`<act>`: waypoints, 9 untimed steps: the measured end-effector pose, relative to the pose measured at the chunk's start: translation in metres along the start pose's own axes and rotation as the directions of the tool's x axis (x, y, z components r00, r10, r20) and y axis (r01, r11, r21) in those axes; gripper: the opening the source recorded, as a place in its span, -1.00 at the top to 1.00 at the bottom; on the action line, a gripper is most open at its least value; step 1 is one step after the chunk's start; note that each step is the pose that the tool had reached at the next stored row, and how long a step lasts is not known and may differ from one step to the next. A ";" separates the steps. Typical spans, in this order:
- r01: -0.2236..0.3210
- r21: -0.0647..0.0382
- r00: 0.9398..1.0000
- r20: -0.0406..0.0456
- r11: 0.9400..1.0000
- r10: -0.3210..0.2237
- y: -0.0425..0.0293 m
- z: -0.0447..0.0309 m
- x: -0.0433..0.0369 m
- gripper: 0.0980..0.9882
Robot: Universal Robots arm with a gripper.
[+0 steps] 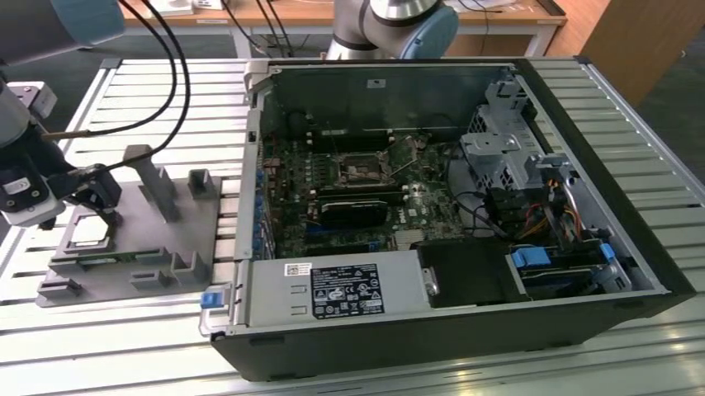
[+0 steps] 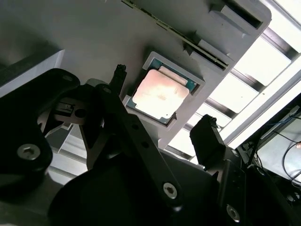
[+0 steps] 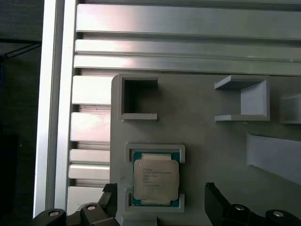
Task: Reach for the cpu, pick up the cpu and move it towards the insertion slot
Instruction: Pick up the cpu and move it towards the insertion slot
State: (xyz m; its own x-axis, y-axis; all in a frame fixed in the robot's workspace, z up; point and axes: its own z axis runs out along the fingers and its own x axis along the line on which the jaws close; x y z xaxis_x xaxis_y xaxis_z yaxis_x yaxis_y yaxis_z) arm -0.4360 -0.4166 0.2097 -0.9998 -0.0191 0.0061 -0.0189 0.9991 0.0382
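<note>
The cpu (image 3: 156, 179) is a small square chip with a silvery top, lying flat in a shallow pocket of the grey fixture plate (image 3: 207, 136). In both wrist views my gripper (image 3: 160, 194) is open, with one black finger on each side of the cpu (image 2: 160, 94) and a gap to it on both sides. From the exterior view the gripper (image 1: 97, 208) hangs just over the cpu (image 1: 91, 234) at the exterior view's left. The insertion slot (image 1: 361, 169) is a dark square socket with a metal frame on the green board inside the case.
The open black computer case (image 1: 617, 272) stands to the exterior view's right of the fixture plate (image 1: 165, 247), which carries upright blocks (image 1: 154, 186). Everything rests on a slatted aluminium table (image 1: 132, 330). Black cables (image 1: 165, 74) run down to my arm.
</note>
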 end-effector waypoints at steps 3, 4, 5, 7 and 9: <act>0.000 0.000 1.000 0.001 1.000 0.000 -0.0001 0.0022 -0.0001 -0.63; 0.000 0.000 1.000 0.001 1.000 0.000 -0.0002 0.0040 -0.0001 -0.63; 0.000 0.000 1.000 0.001 1.000 0.000 -0.0002 0.0058 0.0001 -0.63; 0.000 0.000 1.000 0.001 1.000 0.000 -0.0004 0.0094 0.0005 -0.63; 0.003 0.000 1.000 0.001 1.000 -0.003 -0.0001 0.0124 0.0013 -0.63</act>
State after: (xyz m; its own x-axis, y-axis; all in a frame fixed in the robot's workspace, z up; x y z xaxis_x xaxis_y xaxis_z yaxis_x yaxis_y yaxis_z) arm -0.4374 -0.4163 0.1973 -0.9997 -0.0219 0.0050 -0.0217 0.9990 0.0385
